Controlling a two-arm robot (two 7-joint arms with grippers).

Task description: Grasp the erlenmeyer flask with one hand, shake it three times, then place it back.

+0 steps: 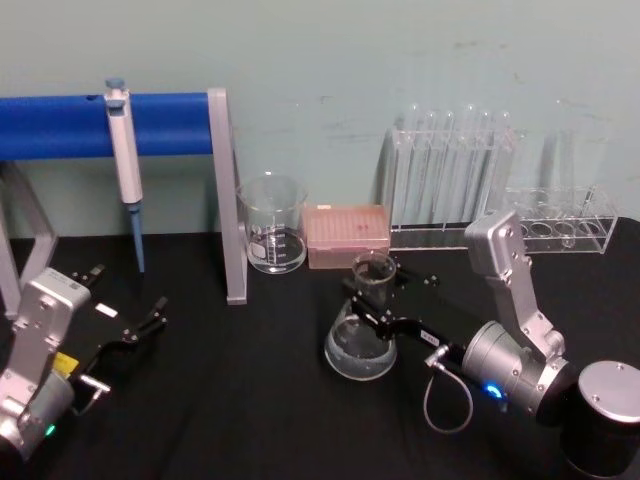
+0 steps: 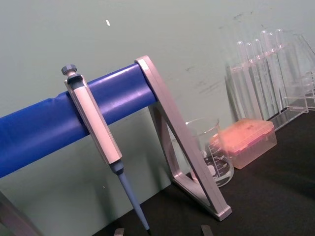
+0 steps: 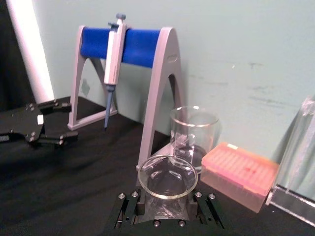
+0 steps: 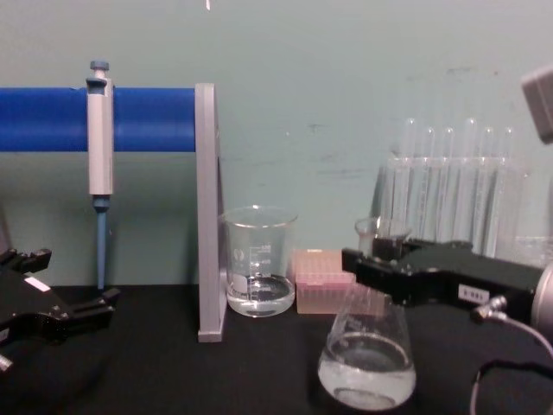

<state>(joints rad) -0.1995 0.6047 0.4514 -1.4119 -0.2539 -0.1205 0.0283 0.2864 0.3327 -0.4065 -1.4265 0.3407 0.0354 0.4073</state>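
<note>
clear glass conical erlenmeyer flask [image 1: 360, 345], with a little clear liquid in its wide base, stands upright at the middle of the black tabletop [image 1: 240, 400], in front of the pink plastic tip box [image 1: 346, 235]. i cannot tell whether its base touches the tabletop. the right gripper [image 1: 372, 298], black and flat-jawed, reaches in from the right and is clamped on the flask's narrow neck just under the flared rim. the left gripper [image 1: 128, 295] sits low at the left, well apart from the flask, jaws spread wide and holding nothing. behind, a straight-walled glass beaker [image 1: 272, 232] stands just beside the grey stand [image 1: 228, 190]. the stand's blue bar carries a grey pipette [image 1: 124, 150]. tall glass test tubes [image 1: 450, 165] stand in a clear rack at the back right.
</note>
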